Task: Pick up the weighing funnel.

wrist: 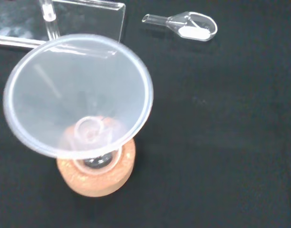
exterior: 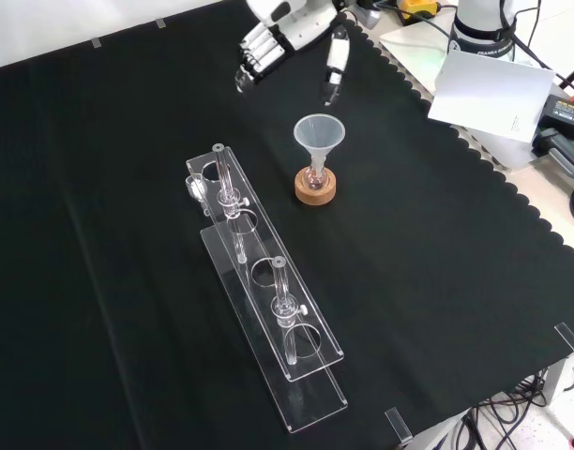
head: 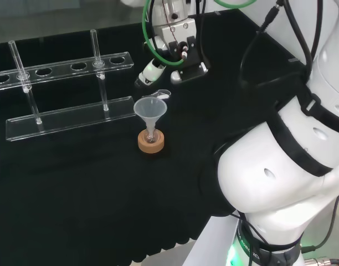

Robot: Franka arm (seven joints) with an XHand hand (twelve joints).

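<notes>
The tabletop [exterior: 128,187] takes up most of each view. Its black cloth ends in a scalloped border along the right of the front view, and wide bare stretches lie to the left of and below the glassware there. In the head view the white arm [head: 280,166] bulks at the right, well apart from the things.

A long clear rack [exterior: 310,380] lies slantwise across the middle of the front view. Its upper end is near the funnel [exterior: 320,134], with a strip of bare cloth between the two.

The robot hand [exterior: 273,37] hangs at the top edge of the front view, above the cloth. Its fingers are relaxed and spread away from the thumb, and it has hold of nothing.

The funnel stands mouth up with its stem in a small flask on a cork ring [exterior: 316,192], and dark cloth is open around the ring.

The weighing funnel [wrist: 190,26] lies on the cloth (a white patch shows in its scoop). In the wrist view its short stem points toward the rack's corner, and it is clear of both that corner and the funnel's rim. In the head view it sits just past the funnel's rim, near the fingertips [head: 143,80] but apart from them.
</notes>
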